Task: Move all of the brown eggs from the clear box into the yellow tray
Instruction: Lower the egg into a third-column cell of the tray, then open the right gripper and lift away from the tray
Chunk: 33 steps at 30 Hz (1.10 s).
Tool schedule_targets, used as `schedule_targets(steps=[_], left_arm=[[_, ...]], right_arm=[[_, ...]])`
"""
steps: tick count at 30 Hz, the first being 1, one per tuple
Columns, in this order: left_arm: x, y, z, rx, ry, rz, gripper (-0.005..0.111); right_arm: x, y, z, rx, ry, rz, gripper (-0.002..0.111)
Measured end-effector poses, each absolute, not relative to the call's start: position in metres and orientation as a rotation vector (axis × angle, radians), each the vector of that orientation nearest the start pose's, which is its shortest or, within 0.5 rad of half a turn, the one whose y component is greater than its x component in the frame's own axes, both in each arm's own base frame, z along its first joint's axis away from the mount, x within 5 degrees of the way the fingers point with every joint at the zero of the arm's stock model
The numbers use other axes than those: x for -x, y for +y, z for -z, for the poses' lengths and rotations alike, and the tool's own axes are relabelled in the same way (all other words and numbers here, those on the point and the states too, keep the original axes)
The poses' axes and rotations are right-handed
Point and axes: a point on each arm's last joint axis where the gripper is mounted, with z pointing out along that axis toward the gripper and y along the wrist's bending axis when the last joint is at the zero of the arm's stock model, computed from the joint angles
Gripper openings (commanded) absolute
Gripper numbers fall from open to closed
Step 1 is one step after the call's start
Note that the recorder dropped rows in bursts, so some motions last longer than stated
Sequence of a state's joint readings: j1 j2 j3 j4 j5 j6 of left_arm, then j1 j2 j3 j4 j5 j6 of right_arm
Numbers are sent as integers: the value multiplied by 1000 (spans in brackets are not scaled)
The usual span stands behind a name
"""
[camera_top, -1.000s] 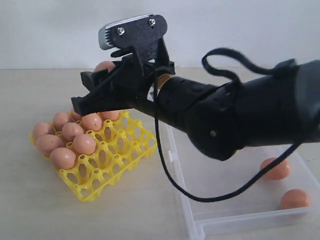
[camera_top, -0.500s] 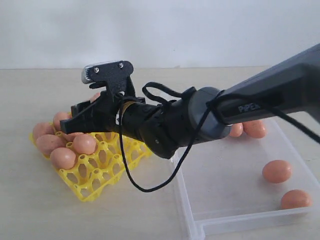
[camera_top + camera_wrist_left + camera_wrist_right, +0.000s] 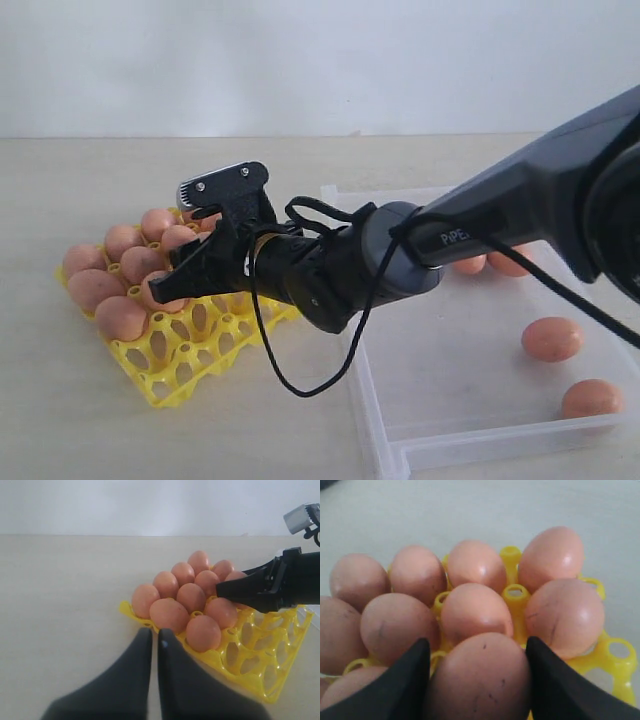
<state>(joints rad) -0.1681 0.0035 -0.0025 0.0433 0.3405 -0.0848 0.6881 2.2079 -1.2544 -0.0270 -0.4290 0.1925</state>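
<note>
A yellow tray (image 3: 170, 385) on a pale desk (image 3: 80, 430) is shown partly filled. About ten brown eggs (image 3: 190, 596) are seated in it, packed in the rows ahead of and beside the right end effector (image 3: 476, 646). One more egg (image 3: 480, 680) is gripped between that end effector's two dark fingers, which are spread wide around it. It is held low, just behind the seated rows, and whether it rests in a cup yet cannot be told. Empty cups (image 3: 215, 340) are seen below and behind the end effector, on the tray's side toward the box (image 3: 470, 435).

The box lies behind the end effector, under the forearm. Four eggs are counted in it, all well apart from the end effector. Two lie close together and are partly hidden by the arm, and two lie nearer the front, toward a corner of the box. Others may be hidden behind the arm. The task is judged well past halfway, with the gripped egg to be released and at least four more to be fetched.

The right arm (image 3: 520, 200) is stretched from over the box across to the tray, sloping downward, with the fingers pointed at the filled rows. A loose black cable (image 3: 300, 390) hangs in a loop from the wrist. The left end effector (image 3: 154, 632) is held back from the tray and faces it. Its fingers are closed to a thin slit, with nothing between them.
</note>
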Motion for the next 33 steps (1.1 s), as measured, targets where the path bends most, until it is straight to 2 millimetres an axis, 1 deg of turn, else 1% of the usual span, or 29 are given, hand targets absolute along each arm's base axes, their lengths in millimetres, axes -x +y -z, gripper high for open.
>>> schedule_targets(steps=[1, 2, 3, 4, 5, 6, 7, 8, 9, 11, 18, 20, 25, 30, 31, 32, 33], left_arm=[[-53, -8, -183, -103, 1824, 136, 4], [-53, -8, -183, -103, 1824, 136, 4], [-53, -8, -183, -103, 1824, 136, 4], [-53, -8, -183, -103, 1824, 136, 4], [-53, -8, -183, -103, 1824, 136, 4], [-53, -8, -183, -103, 1824, 136, 4], [-53, -8, -183, -103, 1824, 136, 4], [-53, -8, -183, -103, 1824, 136, 4], [-53, -8, -183, -103, 1824, 136, 4], [-53, -8, -183, -103, 1824, 136, 4], [-53, -8, -183, -103, 1824, 136, 4], [-53, -8, -183, -103, 1824, 136, 4], [-53, -8, -183, -103, 1824, 136, 4], [-53, -8, -183, -103, 1824, 136, 4], [-53, -8, -183, -103, 1824, 136, 4], [-53, -8, -183, -103, 1824, 136, 4], [-53, -8, -183, -103, 1824, 136, 4]], right_arm=[[-358, 290, -110, 528, 1990, -545, 10], [-359, 288, -110, 519, 1996, -543, 14], [-359, 288, -110, 520, 1999, -542, 27], [-359, 288, -109, 505, 2006, -551, 33], [-359, 288, -109, 503, 2009, -551, 43], [-358, 288, -109, 502, 2013, -552, 46], [-358, 288, -109, 502, 2013, -552, 52], [-358, 288, -109, 500, 2013, -554, 54], [-358, 288, -109, 500, 2015, -553, 59], [-358, 288, -109, 500, 2015, -553, 62], [-358, 288, -111, 500, 2013, -554, 64], [-358, 288, -118, 497, 2000, -558, 64], [-359, 289, -147, 475, 1909, -590, 64], [-358, 288, -167, 463, 1857, -607, 63], [-358, 288, -170, 461, 1851, -609, 61], [-357, 287, -174, 462, 1853, -607, 56], [-357, 287, -175, 464, 1863, -604, 47]])
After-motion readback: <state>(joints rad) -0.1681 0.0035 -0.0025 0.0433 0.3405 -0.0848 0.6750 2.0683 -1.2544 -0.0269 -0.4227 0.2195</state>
